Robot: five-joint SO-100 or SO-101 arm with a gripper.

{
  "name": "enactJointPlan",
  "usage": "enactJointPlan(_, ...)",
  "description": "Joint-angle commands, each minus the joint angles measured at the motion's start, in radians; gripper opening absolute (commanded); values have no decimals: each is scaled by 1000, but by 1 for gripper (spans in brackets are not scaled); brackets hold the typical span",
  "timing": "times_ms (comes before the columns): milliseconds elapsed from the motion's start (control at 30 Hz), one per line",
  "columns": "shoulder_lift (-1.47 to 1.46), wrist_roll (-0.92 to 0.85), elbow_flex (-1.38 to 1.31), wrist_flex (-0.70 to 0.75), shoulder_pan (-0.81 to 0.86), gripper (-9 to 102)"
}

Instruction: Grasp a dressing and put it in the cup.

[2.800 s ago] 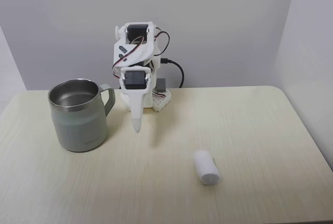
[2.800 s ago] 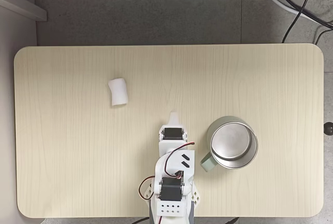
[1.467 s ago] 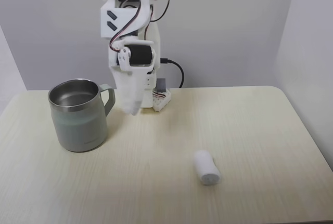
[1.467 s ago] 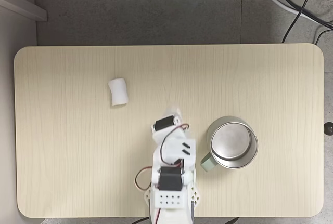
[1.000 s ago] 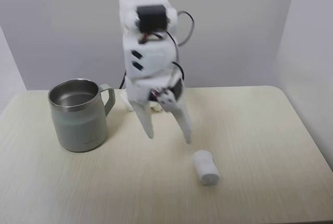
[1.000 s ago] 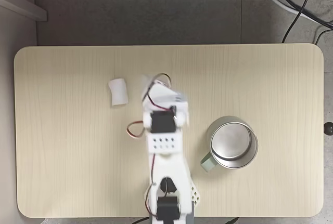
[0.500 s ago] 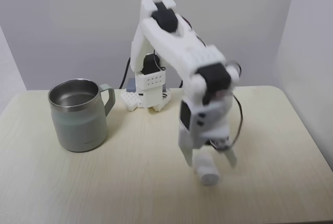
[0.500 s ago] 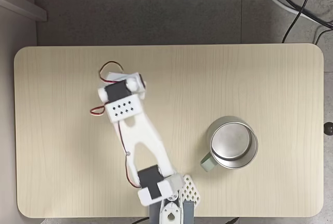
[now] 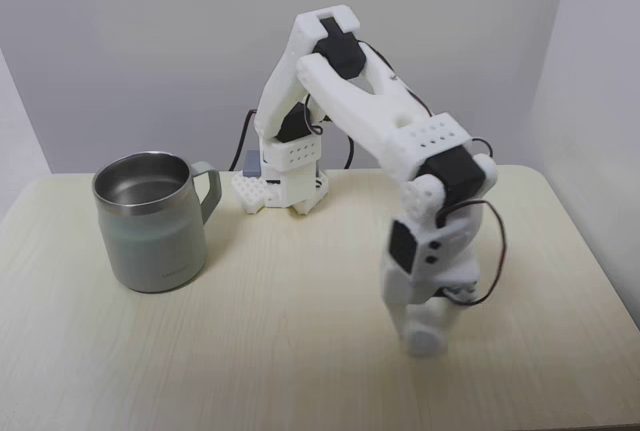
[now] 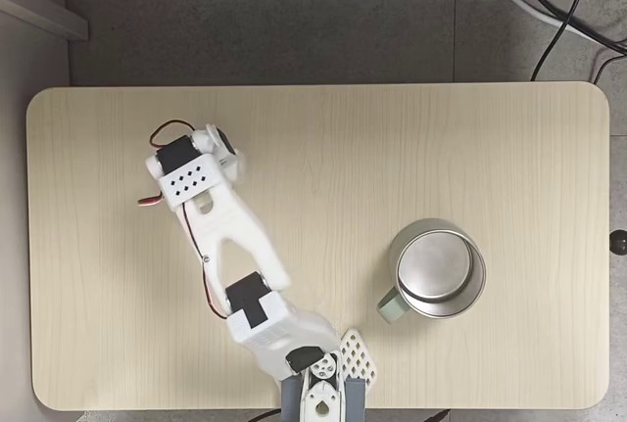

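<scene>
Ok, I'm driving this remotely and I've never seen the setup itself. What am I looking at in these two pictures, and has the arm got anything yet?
The white machine is a small jointed robot arm bolted at the back edge of a pale wooden table. One fixed view looks at it from the front, across the table; the other fixed view looks straight down from above, with the arm's base at the bottom edge.

The arm is stretched out and bent down, and its gripper is low, at the table surface. Seen from above, the arm's wrist covers that spot.

The cup, a grey-green mug with a shiny metal inside, stands upright and apart from the arm, and nothing is visible inside it.

The white gripper parts are closed on the dressing roll, and its end shows between them.
</scene>
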Motion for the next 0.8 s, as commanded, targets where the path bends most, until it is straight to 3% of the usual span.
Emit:
enactJointPlan(0,-21,18,3,-2,-5,-1)
enactJointPlan(367,-287,143,-2,103,20,-1)
enactJointPlan(767,-715,353,-37,370,170,-1)
